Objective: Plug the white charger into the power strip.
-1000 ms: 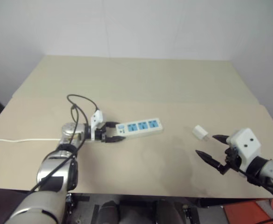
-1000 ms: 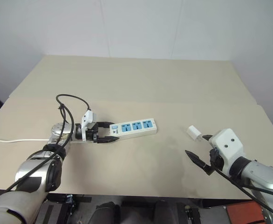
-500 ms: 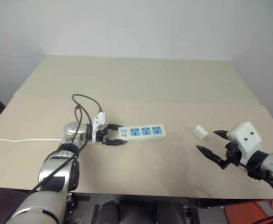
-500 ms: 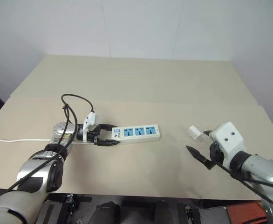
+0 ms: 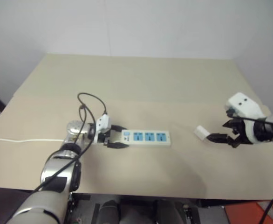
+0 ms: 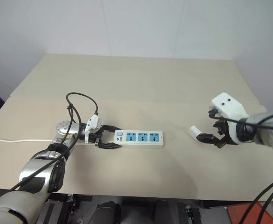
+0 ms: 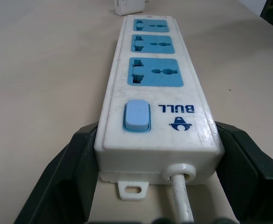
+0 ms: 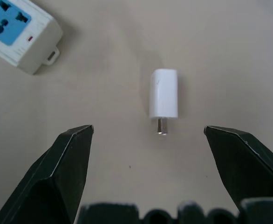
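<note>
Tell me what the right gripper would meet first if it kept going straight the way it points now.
Most likely the white charger: it lies on the table centred between the right gripper's open fingers, prongs toward the gripper. Depth is uncertain, so the fingertips might meet the tabletop on either side first.

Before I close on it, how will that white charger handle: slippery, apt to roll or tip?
The white charger looks like smooth hard plastic, so it may slip between the right pincer's open fingers. It lies flat on the table on a broad side, so rolling seems unlikely. Small, probably light, it could skid if nudged.
</note>
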Robot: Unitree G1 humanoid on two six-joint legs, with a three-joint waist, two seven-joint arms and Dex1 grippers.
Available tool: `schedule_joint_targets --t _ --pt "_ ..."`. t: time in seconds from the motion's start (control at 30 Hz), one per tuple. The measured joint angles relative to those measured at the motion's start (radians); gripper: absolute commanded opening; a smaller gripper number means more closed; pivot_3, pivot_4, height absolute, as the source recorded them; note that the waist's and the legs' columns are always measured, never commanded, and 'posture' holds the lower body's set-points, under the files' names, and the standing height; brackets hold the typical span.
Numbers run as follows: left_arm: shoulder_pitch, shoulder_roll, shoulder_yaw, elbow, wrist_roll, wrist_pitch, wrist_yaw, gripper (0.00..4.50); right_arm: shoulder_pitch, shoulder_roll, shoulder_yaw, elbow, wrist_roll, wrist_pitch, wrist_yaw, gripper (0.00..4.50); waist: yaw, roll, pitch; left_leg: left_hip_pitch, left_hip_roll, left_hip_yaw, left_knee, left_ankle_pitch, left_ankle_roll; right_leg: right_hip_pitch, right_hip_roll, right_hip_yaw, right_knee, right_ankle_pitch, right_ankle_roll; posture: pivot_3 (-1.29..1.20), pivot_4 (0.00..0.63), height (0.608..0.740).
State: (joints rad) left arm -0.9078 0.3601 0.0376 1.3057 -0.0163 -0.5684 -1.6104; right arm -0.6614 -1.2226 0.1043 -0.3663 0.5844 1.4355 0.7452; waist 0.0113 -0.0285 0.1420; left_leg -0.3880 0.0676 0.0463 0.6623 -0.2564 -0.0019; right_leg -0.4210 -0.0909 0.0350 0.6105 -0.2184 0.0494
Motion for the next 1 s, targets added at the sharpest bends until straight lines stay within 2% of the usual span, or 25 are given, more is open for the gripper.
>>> schedule_joint_targets --t 0.17,0.27,0.4,0.63,1.0 --pt "-0.009 -0.003 -0.018 0.0 -0.001 -0.004 0.0 3.27 -0.252 0.031 0.302 0.183 -0.103 -0.025 0.101 4.5 0.001 0.001 -0.001 -0.003 0.0 0.0 0.002 0.0 0.0 -0.002 0.0 0.0 0.0 0.0 0.0 0.0 0.15 0.74" --pt "-0.013 -0.003 -0.022 0.002 -0.001 -0.01 0.0 3.27 -0.382 0.102 0.464 0.344 -0.198 -0.076 0.165 4.5 -0.001 0.001 -0.001 -0.004 0.0 0.0 0.004 -0.001 0.001 -0.003 0.0 0.0 0.001 0.0 0.001 0.0 0.15 0.74" --pt "-0.018 -0.007 -0.027 0.003 -0.001 -0.019 0.0 3.27 -0.498 0.185 0.599 0.548 -0.31 -0.156 0.257 4.5 0.001 0.002 -0.001 -0.007 0.0 0.0 0.007 -0.001 0.002 -0.004 0.0 -0.001 0.001 0.001 0.001 0.0 0.15 0.74" --pt "-0.019 -0.008 -0.028 0.003 -0.002 -0.022 0.0 3.27 -0.543 0.279 0.699 0.744 -0.439 -0.266 0.386 4.5 0.001 0.003 -0.002 -0.009 0.0 0.0 0.008 -0.002 0.003 -0.005 0.0 -0.001 0.002 0.001 0.003 0.0 0.15 0.74" --pt "-0.018 -0.002 -0.033 0.004 -0.002 -0.024 0.001 3.27 -0.538 0.364 0.7 0.852 -0.536 -0.316 0.459 4.5 -0.003 0.004 -0.002 -0.008 0.0 0.0 0.011 -0.002 0.003 -0.005 0.0 -0.001 0.004 0.001 0.003 0.0 0.15 0.74"
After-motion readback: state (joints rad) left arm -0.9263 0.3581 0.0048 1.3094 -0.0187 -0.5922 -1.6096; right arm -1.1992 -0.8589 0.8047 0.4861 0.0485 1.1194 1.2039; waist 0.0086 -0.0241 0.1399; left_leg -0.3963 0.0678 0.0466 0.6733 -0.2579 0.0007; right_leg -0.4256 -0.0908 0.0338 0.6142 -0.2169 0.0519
